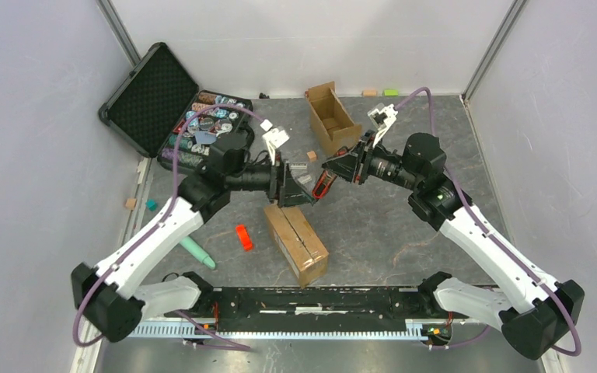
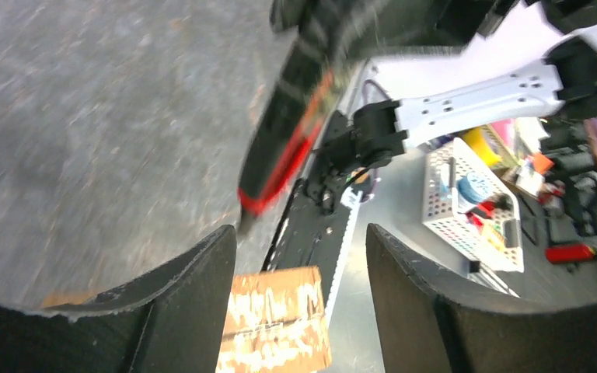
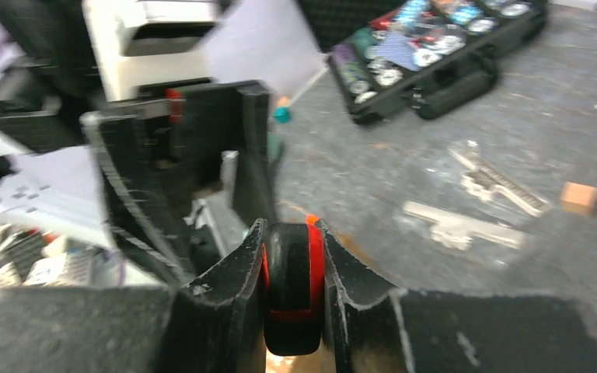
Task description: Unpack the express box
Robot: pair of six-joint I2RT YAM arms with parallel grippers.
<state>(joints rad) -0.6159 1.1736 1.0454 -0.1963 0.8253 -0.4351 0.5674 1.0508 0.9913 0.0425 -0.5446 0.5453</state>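
The left gripper (image 1: 294, 189) is hanging above the table with its fingers (image 2: 194, 287) standing well apart and nothing between them. Just to its right, a black-and-red cutter (image 1: 322, 185) is slanting down in the air, its tip pointing toward the left gripper's open gap. The right gripper (image 3: 289, 229) is clamping the cutter's handle, both fingers (image 3: 237, 272) pressing flat against its sides.

The express box (image 1: 297, 241) is lying flat on the grey table (image 1: 404, 225), below the two grippers and nearer the arm bases, and neither gripper is touching it. It is lying closed, with a seam running along its top.

Across the table from the left: a black case (image 1: 151, 97) is lying open at the far left corner, a mint-green stick (image 1: 197, 250) is resting near the left arm, a small red piece (image 1: 244, 237) is sitting just left of the express box, and a narrow cardboard box (image 1: 333, 118) with raised flaps is standing open at the far side.
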